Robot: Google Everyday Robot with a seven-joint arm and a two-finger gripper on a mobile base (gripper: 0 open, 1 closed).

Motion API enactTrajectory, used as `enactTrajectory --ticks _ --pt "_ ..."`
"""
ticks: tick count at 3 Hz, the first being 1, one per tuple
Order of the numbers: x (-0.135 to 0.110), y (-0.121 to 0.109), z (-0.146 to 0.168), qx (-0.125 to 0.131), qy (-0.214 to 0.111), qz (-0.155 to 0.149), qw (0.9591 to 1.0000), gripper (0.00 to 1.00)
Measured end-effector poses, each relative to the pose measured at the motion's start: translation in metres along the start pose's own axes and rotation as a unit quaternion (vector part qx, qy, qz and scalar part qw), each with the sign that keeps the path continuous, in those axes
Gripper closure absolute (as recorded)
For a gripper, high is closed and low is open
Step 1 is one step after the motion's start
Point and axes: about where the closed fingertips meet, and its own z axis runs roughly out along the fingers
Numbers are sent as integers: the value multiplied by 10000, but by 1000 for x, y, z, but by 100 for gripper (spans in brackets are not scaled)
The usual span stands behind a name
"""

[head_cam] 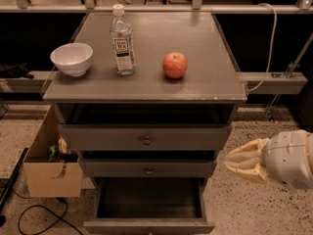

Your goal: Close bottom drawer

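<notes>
One TEA bottle (pixel 122 40); end effector (pixel 234 159) beside bottom drawer (pixel 149 200).

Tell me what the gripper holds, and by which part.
Nothing visible: the gripper hangs right of the cabinet, apart from the open bottom drawer.

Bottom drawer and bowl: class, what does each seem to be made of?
Bottom drawer: probably painted wood, matte grey, flat boards with square edges. Bowl: likely glazed ceramic or plastic, white with a soft sheen. Gripper, to the drawer's right and touching neither: pale, plastic-looking.
</notes>
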Motion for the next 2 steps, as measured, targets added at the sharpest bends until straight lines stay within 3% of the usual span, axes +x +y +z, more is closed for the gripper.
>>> enactTrajectory --ticks 1,2 --pt "21 -24 22 219 -525 63 9984 100" --pt "34 -44 18 397 -1007 -162 9940 100"
